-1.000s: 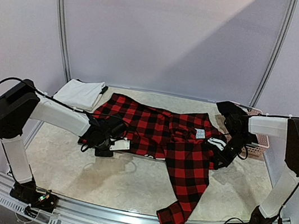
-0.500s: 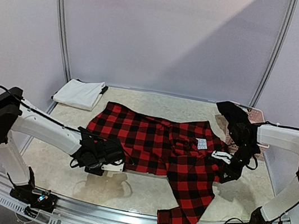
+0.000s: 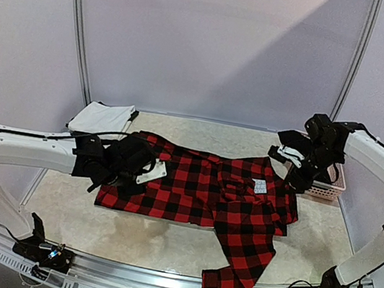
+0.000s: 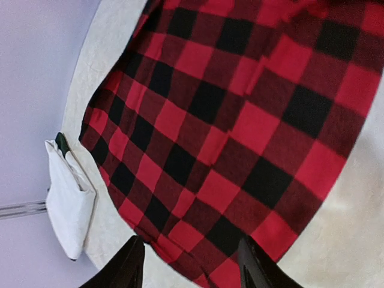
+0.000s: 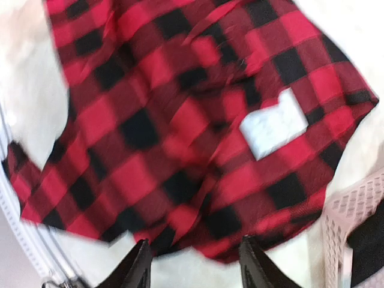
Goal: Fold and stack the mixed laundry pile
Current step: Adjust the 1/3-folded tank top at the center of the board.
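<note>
The red-and-black checked flannel shirt (image 3: 200, 185) lies spread flat across the middle of the table, one sleeve (image 3: 235, 260) trailing to the near edge. My left gripper (image 3: 142, 171) hovers over the shirt's left part, open and holding nothing; in its wrist view the shirt's hem (image 4: 240, 120) lies below the left gripper (image 4: 192, 270). My right gripper (image 3: 292, 169) hangs open above the shirt's right edge. The right wrist view is blurred and shows the shirt (image 5: 180, 138), its white label (image 5: 273, 123) and the right gripper (image 5: 198, 267), also open.
A folded white cloth (image 3: 101, 119) lies at the back left, with a dark piece (image 4: 62, 143) at its corner. The pink perforated basket (image 3: 330, 186) stands at the back right, a dark garment (image 3: 293, 140) draped over its rim. The basket's mesh wall (image 5: 354, 222) is close beside my right gripper.
Both grippers were shut at the shirt's left and right edges and have opened, letting it go. Both have risen and moved back, and the shirt now lies flatter.
</note>
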